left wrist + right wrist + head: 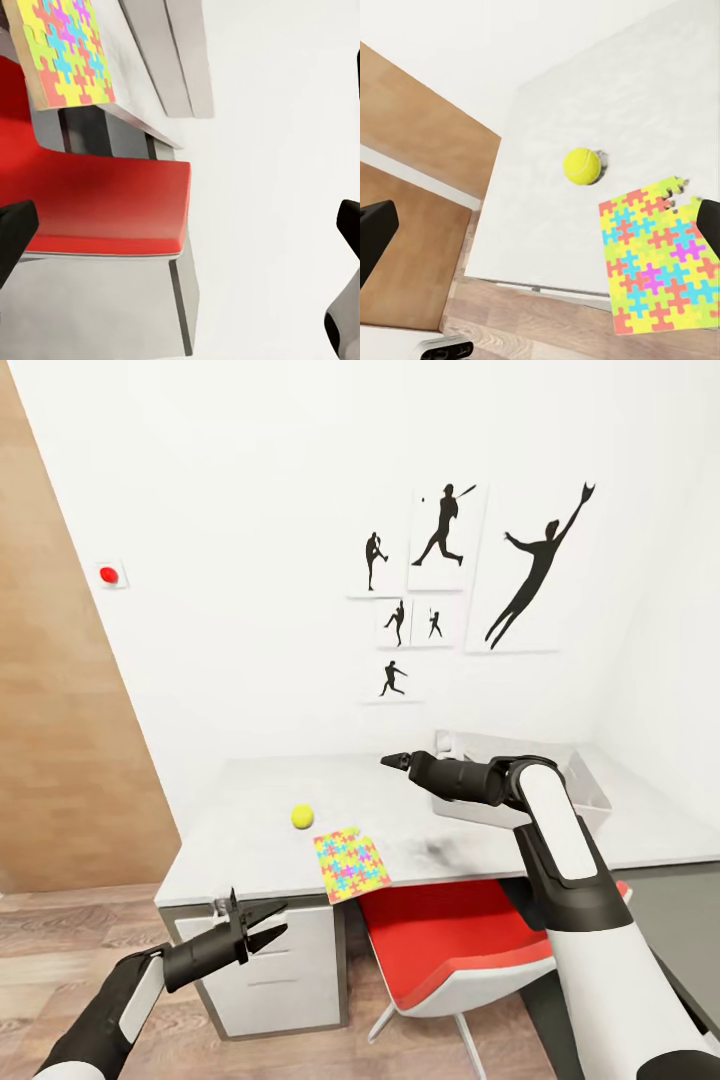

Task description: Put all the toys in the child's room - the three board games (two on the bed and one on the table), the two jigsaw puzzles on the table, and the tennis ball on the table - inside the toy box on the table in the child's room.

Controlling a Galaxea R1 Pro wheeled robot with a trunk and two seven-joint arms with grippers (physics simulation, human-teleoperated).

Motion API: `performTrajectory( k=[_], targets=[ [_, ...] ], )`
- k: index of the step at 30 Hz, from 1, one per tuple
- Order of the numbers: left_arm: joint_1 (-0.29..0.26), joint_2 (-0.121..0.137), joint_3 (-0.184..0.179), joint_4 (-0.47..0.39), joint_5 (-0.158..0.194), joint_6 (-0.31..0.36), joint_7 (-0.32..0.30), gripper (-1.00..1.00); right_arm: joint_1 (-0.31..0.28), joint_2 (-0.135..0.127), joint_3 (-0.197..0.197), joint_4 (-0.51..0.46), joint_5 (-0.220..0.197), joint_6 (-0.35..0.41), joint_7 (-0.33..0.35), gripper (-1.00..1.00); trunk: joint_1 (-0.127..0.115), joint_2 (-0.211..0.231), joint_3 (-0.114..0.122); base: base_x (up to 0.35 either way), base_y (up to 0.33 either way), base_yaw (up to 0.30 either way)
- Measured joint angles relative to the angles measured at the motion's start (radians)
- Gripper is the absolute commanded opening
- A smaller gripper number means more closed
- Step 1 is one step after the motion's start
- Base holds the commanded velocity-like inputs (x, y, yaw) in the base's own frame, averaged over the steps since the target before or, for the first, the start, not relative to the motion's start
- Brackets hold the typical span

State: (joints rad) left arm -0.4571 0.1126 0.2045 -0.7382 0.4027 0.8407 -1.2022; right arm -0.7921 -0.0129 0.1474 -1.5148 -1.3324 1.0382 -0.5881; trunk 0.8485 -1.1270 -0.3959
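**Spotter:** What's still out on the table (pixel 250 800)?

**Me:** I count the tennis ball (pixel 302 817) lying loose toward the left end, and just beside it one jigsaw puzzle (pixel 351 865) lying flat with a corner hanging over the front edge, above the red chair (pixel 450 940). I can't pick out the second puzzle or any board game from here.

**Spotter:** Grippers?

**Me:** Both empty. My right gripper (pixel 393 761) hangs over the tabletop, reaching toward the ball side; in the right wrist view its tips sit wide apart at the frame edges, so I read the jaws as spread. My left gripper (pixel 262 933) is low, in front of the white drawers (pixel 280 980), fingers apart as well.

**Spotter:** How do you expect the ball to behave?

**Me:** Light, fuzzy, a bit springy, I judge, so it should grip well across its middle. It will likely roll if I nudge it first (nothing beside it to stop it).

**Spotter:** And the puzzle?

**Me:** Thin, stiff, probably light. Flat on the top it gives the fingers little to bite, so I'd take it by the overhanging corner, one finger above and one below.

**Spotter:** The toy box?

**Me:** The grey toy box (pixel 590 785) sits at the back right of the table, mostly behind my right arm. I can't see what's inside it.
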Motion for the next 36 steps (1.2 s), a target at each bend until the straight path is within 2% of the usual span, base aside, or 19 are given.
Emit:
performTrajectory(
  k=[7, 20, 28, 36],
  targets=[
    [0.0, -0.008, -0.005, 0.0, -0.007, -0.007, 0.009, 1.0, 0.0, -0.001, 0.0, 0.0, 0.0, 0.001, 0.0, 1.0, 0.027, -0.049, -0.022, 0.0, 0.0, 0.0],
    [0.0, -0.003, -0.003, 0.0, -0.001, -0.005, -0.001, 1.0, 0.0, 0.006, 0.0, -0.002, 0.001, 0.0, 0.0, 1.0, 0.077, -0.14, -0.063, 0.0, 0.0, 0.0],
    [0.001, -0.003, -0.001, 0.0, -0.001, -0.004, -0.003, 1.0, 0.0, 0.005, -0.001, -0.006, 0.0, 0.0, 0.0, 1.0, 0.077, -0.14, -0.063, 0.01, 0.0, 0.0],
    [0.001, -0.004, -0.002, 0.0, -0.002, -0.004, -0.001, 1.0, 0.0, 0.001, -0.002, -0.008, 0.0, 0.0, 0.0, 1.0, 0.077, -0.14, -0.063, 0.183, -0.014, 0.0]
  ],
)
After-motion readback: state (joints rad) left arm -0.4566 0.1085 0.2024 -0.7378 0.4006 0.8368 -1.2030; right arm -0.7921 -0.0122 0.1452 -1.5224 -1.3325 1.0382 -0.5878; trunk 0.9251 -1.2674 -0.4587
